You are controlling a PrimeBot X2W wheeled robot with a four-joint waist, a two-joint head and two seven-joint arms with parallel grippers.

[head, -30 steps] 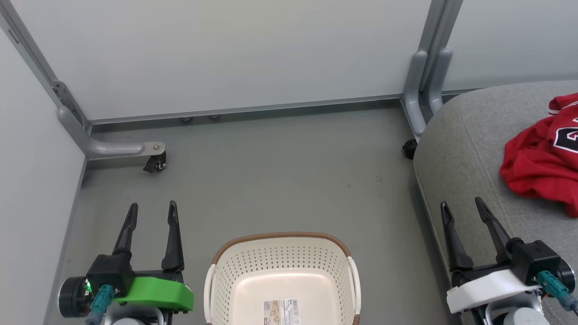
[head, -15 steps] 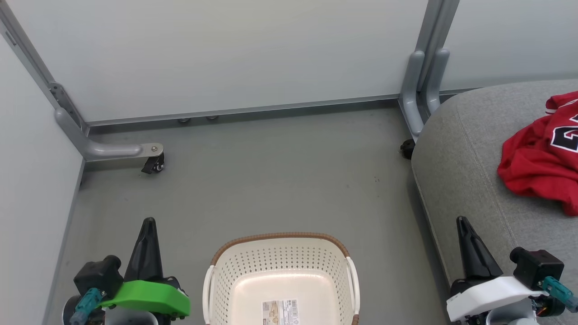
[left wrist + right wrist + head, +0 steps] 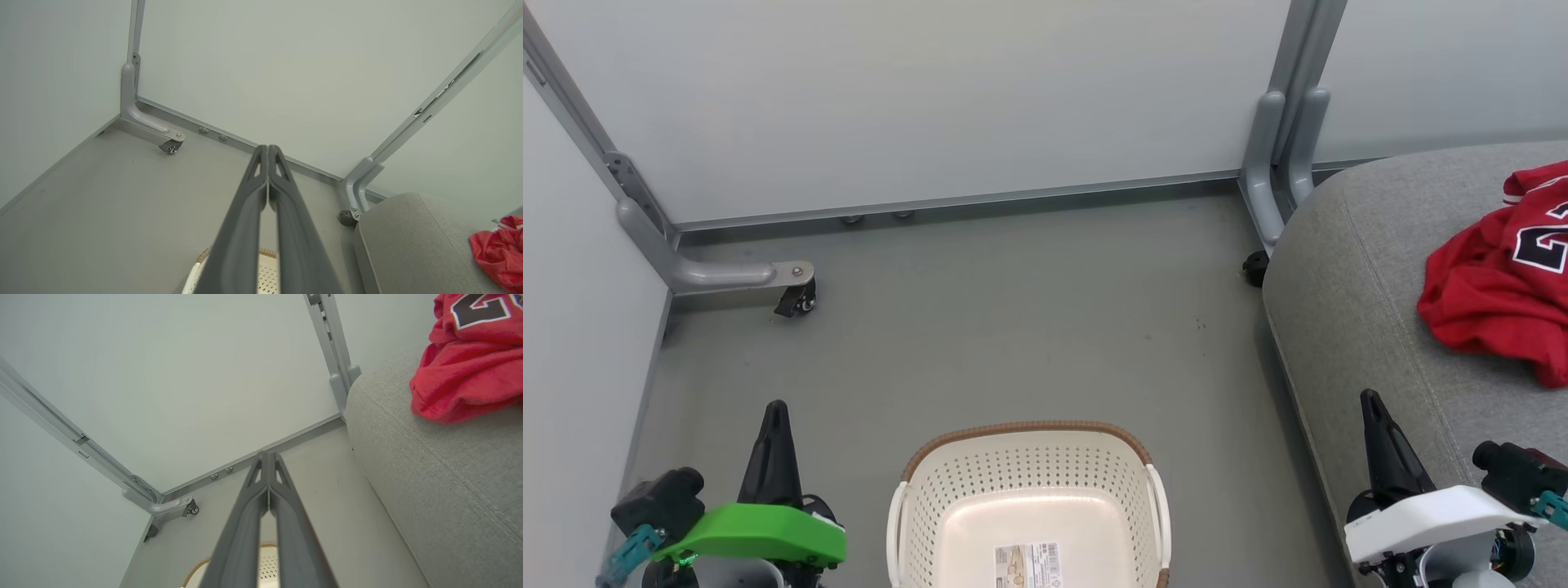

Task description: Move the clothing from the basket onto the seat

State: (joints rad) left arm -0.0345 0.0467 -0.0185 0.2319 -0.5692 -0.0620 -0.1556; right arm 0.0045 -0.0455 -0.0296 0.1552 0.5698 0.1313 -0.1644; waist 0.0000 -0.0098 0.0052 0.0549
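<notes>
Spread a second ago, the left gripper [image 3: 775,407] at 8 o'clock and the right gripper [image 3: 1370,398] at 4 o'clock now have their fingers pressed together, gripping nothing. The red clothing [image 3: 1490,306] lies as before on the seat [image 3: 1347,327] at 3 o'clock, well apart from the basket [image 3: 1029,428] at 6 o'clock.

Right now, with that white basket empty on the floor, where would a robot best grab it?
Probably a white side handle of the basket, from above: it stands upright, and the handles bow out from its rim, leaving a thin bar to close around.
</notes>
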